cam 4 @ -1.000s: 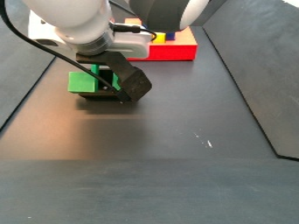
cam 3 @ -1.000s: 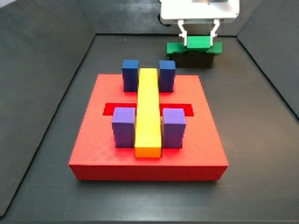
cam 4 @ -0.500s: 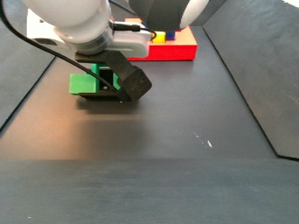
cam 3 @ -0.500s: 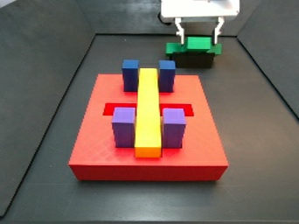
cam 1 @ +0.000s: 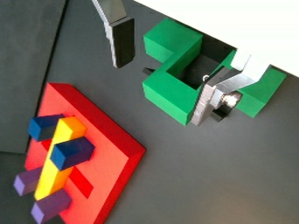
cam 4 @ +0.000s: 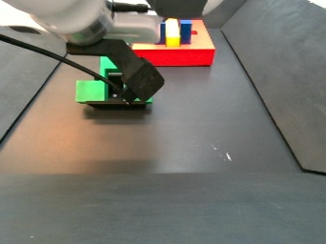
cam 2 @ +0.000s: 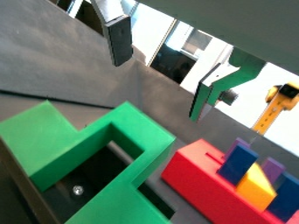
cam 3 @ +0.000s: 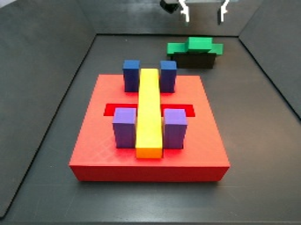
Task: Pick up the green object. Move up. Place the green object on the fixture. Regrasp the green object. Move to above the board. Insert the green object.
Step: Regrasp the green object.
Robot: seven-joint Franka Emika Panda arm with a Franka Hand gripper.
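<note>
Raised since the earlier side views: the gripper (cam 3: 203,10), formerly low around the green object (cam 3: 192,45), is now seen at the upper edge of a side view, well above it and clear of contact.

Gripper: jaws are spread wide with nothing held between them; in both wrist views the silver fingers (cam 1: 117,35) (cam 2: 117,39) are shown apart, with the green object (cam 1: 187,74) (cam 2: 100,162) below them.

Green object: left resting on the fixture (cam 3: 194,59), at the far end of the floor beyond the board (cam 3: 147,145). In a side view it is seen on the dark fixture (cam 4: 121,103) as a bright green piece (cam 4: 91,90), partly hidden by the arm.

Board: red slab, bearing a yellow bar (cam 3: 148,112), two blue blocks (cam 3: 132,74) and two purple blocks (cam 3: 125,127); well apart from the fixture. Also visible in both wrist views (cam 1: 111,166) (cam 2: 205,179).
</note>
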